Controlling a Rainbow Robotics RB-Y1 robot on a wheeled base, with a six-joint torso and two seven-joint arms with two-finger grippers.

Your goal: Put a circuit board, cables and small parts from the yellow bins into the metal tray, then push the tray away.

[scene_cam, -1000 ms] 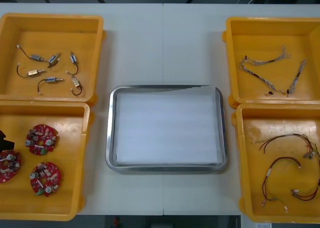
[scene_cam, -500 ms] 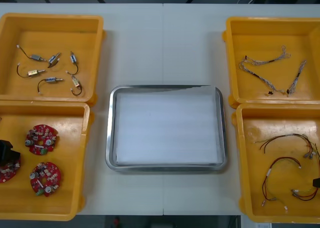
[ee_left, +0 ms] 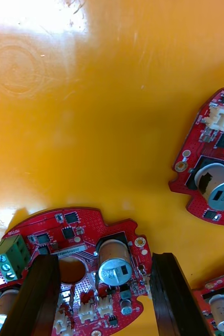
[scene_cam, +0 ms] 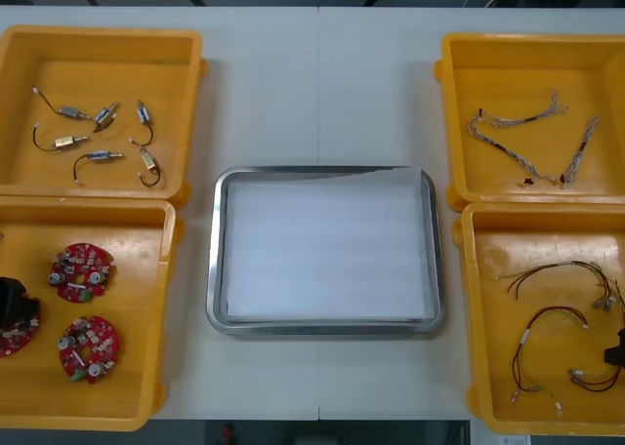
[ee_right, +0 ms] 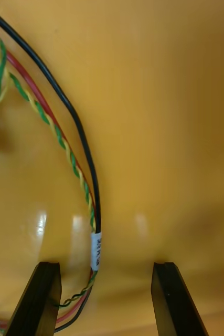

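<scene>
My left gripper (scene_cam: pixel 17 304) is low in the near-left yellow bin (scene_cam: pixel 137 230), over the leftmost of three round red circuit boards (scene_cam: pixel 10 342). In the left wrist view the left gripper (ee_left: pixel 102 260) is open, and that board (ee_left: pixel 80 247) lies between its fingers (ee_left: pixel 35 299); a second board (ee_left: pixel 214 168) lies farther off. My right gripper (scene_cam: pixel 615 352) is at the right edge of the near-right bin (scene_cam: pixel 471 299), over the red and black cables (scene_cam: pixel 547 318). The right wrist view has the right gripper (ee_right: pixel 105 265) open, a cable bundle (ee_right: pixel 91 205) running down beside one finger (ee_right: pixel 41 299).
The metal tray (scene_cam: pixel 217 260), white inside, sits mid-table between the bins. The far-left bin (scene_cam: pixel 186 94) holds several small metal parts (scene_cam: pixel 98 133). Twisted blue and white cables (scene_cam: pixel 532 138) lie in the far-right bin (scene_cam: pixel 451 113). Bare table lies beyond the tray.
The left gripper has moved nearer and lower onto the leftmost board. The right gripper has come into view at the right edge, over the red and black cables.
</scene>
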